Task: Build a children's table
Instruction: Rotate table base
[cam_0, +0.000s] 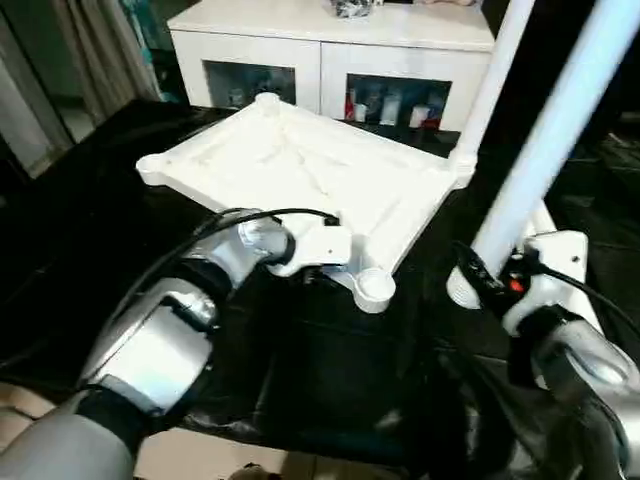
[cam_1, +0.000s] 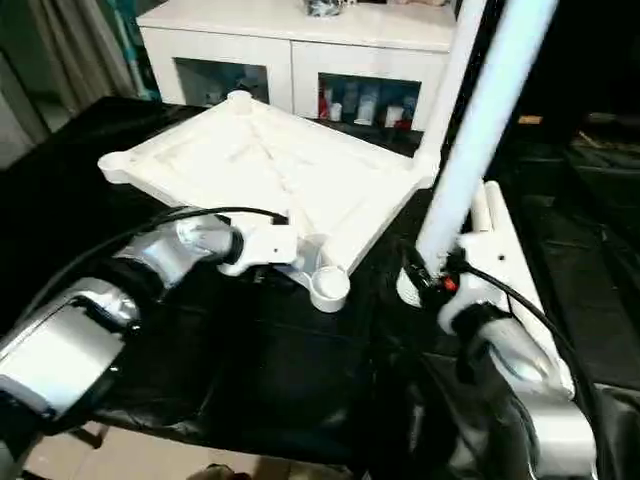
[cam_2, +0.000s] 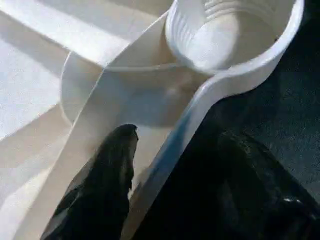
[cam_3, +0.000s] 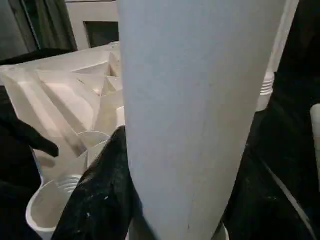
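Probably light, stiff, slick plastic: left tool (cam_2: 150, 165) straddling table top (cam_0: 300, 165) rim near corner socket (cam_0: 375, 288), right tool (cam_0: 490, 285) clamping leg (cam_0: 555, 140) low.

Head pair looks down; wrist cams close on tabletop (cam_0: 300, 165).

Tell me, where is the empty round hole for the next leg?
The empty corner socket sits at the tabletop's near corner, just beside the left gripper, left of the pale-blue leg the right gripper holds.

White ribbed tabletop (cam_0: 300, 175) upside down, one leg (cam_0: 490, 85) fitted upright
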